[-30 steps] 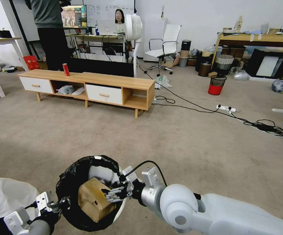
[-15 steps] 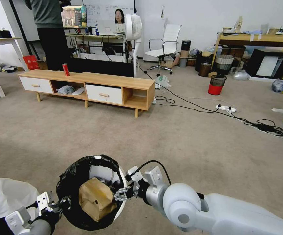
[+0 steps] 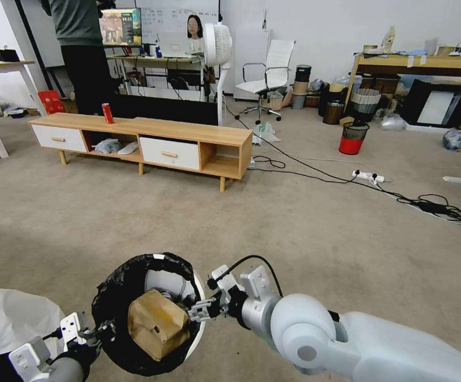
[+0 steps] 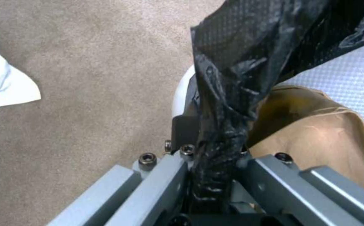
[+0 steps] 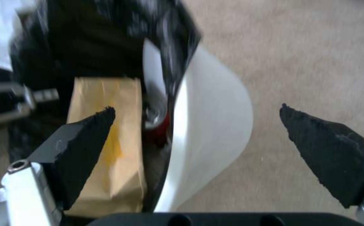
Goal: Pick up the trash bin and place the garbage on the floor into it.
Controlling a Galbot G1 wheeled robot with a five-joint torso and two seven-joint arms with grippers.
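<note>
- Two grippers at the bottom of the head view, both at the trash bin (image 3: 148, 313), which sits off the floor (image 3: 294, 233) at about 6 o'clock in that view.
- Left gripper (image 4: 213, 163) bites the bin's rim at its 8 o'clock side, jaws clamped on rim and black liner (image 4: 240, 62); likely this pinch carries the bin so its mouth faces up for loading.
- Right gripper (image 5: 196, 122) stands at the bin's 3 o'clock rim, jaws spread wide, nothing between them; one pad over the mouth, the other outside the white wall.
- Tan paper bag (image 3: 156, 323) lies inside, tilted, filling much of the mouth. Something red shows beside it deep in the bin; cannot tell what.
- Room: bare carpet ahead from 10 to 2 o'clock, up to the low wooden cabinet (image 3: 145, 140).
- Edges to mind: black cables (image 3: 315, 175) running across at 2 o'clock; white sheet (image 3: 7, 318) just beside the left arm at 9 o'clock.
- Judgement: little space left in the bin beside the bag.
</note>
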